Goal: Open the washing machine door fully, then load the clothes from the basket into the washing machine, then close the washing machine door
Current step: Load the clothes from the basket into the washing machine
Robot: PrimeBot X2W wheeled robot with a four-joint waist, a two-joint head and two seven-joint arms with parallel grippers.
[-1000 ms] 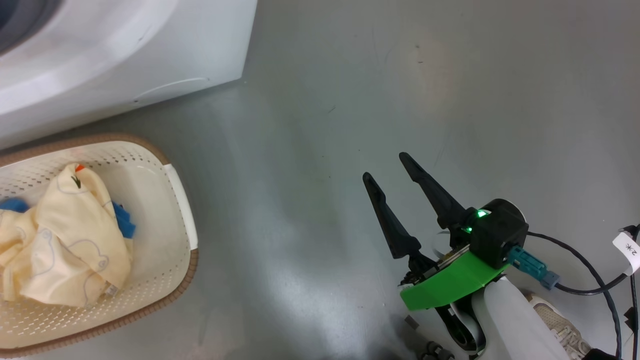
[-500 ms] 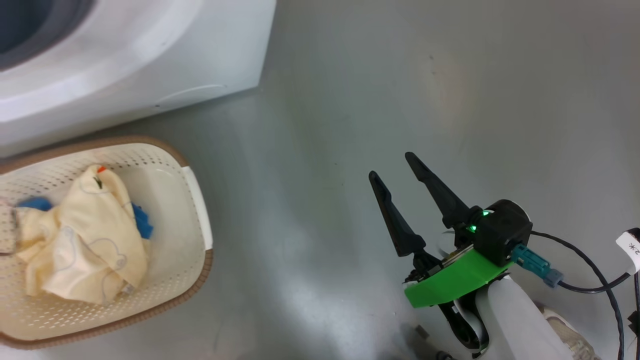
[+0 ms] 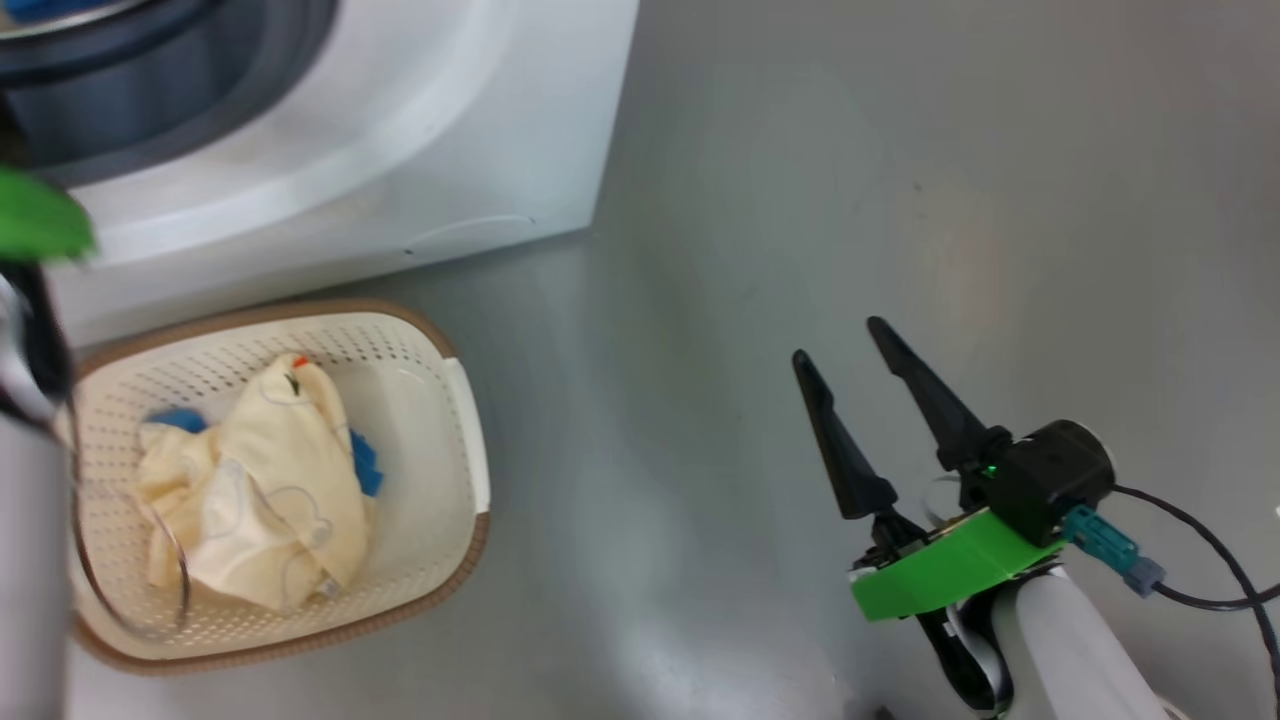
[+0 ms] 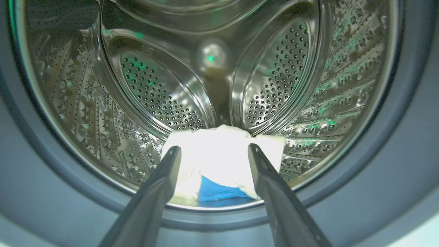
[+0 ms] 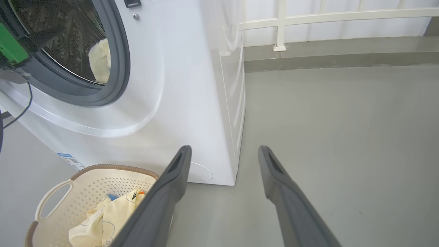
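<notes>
The white washing machine (image 3: 400, 150) stands open at the upper left; its door is out of view. In the left wrist view my left gripper (image 4: 213, 149) is open at the drum's mouth. Past its tips a pale garment (image 4: 223, 137) with a blue piece (image 4: 216, 192) lies on the steel drum's (image 4: 154, 96) front bottom. The cream basket (image 3: 440, 340) sits on the floor before the machine and holds more cream-yellow clothes (image 3: 260, 480) with blue cloth. My right gripper (image 3: 840, 342) hangs open and empty over bare floor, well right of the basket.
My left forearm (image 3: 30, 560) rises along the head view's left edge, over the basket's left side. Grey floor (image 3: 800, 150) spreads to the machine's right. A white railing (image 5: 281, 24) on a low curb runs behind. A black cable (image 3: 1200, 560) trails from the right wrist.
The head camera has turned, so the machine and basket sit further right and the left arm now shows. My left gripper went from shut to open. The right gripper stayed open.
</notes>
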